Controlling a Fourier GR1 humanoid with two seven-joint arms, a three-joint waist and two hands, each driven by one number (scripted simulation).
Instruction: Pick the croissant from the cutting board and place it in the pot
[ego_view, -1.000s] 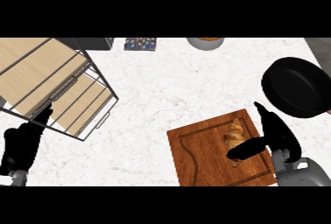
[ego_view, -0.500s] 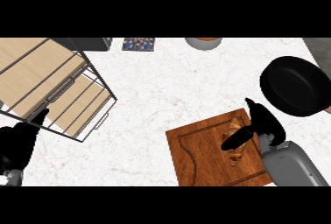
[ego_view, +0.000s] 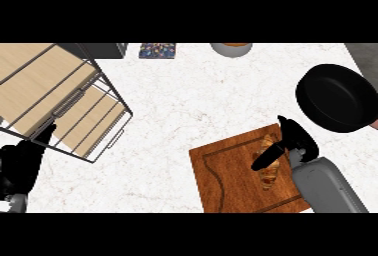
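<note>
Croissant, golden-brown flaky crescent (ego_view: 271, 171), lies on brown wooden cutting board (ego_view: 229, 180) under black right hand (ego_view: 289, 142), fingers spread over it to grasp, black round pot (ego_view: 336, 98) close beyond; left hand (ego_view: 21, 165) rests open.

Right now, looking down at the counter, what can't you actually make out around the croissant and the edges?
- Head view: the right hand lies over the croissant, hiding its middle and whether the fingers have closed on it.
- Head view: the right forearm covers the cutting board near its right corner.
- Head view: the pot is cut by the right edge.
- Head view: a bowl-like item at the top edge is cut off, contents unclear.
</note>
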